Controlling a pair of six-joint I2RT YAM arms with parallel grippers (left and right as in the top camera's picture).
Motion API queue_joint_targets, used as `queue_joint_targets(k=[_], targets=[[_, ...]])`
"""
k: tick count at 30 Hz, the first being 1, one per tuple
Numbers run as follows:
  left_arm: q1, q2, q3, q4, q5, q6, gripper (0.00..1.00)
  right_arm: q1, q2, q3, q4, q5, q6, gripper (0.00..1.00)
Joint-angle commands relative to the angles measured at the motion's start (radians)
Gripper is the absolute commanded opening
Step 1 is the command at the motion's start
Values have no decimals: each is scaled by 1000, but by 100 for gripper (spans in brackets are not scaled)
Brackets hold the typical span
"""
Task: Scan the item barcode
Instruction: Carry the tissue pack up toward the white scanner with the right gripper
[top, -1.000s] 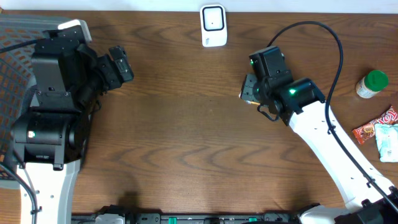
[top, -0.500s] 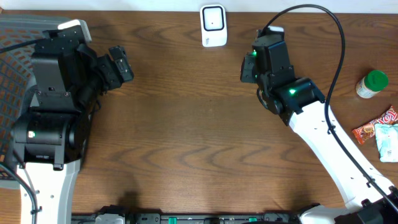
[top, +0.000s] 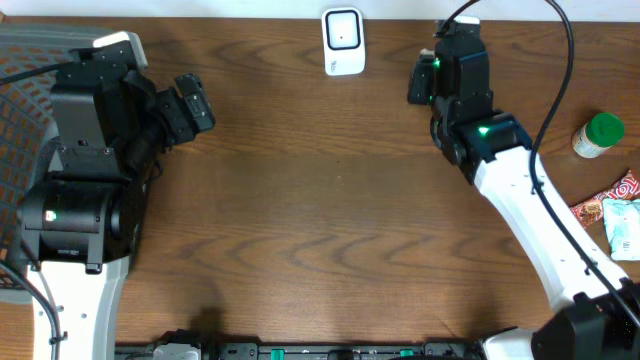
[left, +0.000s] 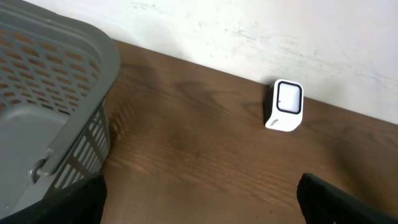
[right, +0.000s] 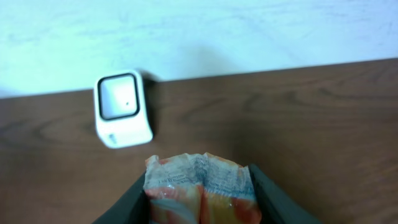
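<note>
my right claw (right: 200, 194) is clamped on a crinkled orange snack packet (right: 198, 174), with the white scanner (right: 121, 107) at ten o'clock of it. overhead, my arm hides the packet. my left claw (left: 202, 202) gapes wide beside a grey basket (left: 56, 93) on the table (left: 186, 149).

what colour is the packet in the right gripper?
The packet is orange-red with a pale, printed top edge. It shows best in the right wrist view.

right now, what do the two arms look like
Both arms have white lower links and black, blocky joint housings. The left arm shows one green light; the right arm shows two and carries a thin black cable arching above it. The fingers are dark grey.
</note>
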Motion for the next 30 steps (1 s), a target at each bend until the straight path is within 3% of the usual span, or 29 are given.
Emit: queue_joint_targets(k=[1, 17, 30], targets=[[5, 0, 11, 0, -13, 9, 98, -30, 53, -2, 40, -18, -42, 36], [5, 0, 11, 0, -12, 9, 98, -47, 291, -2, 511, -138, -88, 39], [5, 0, 11, 0, -13, 9, 98, -32, 515, 7, 991, -201, -116, 31]])
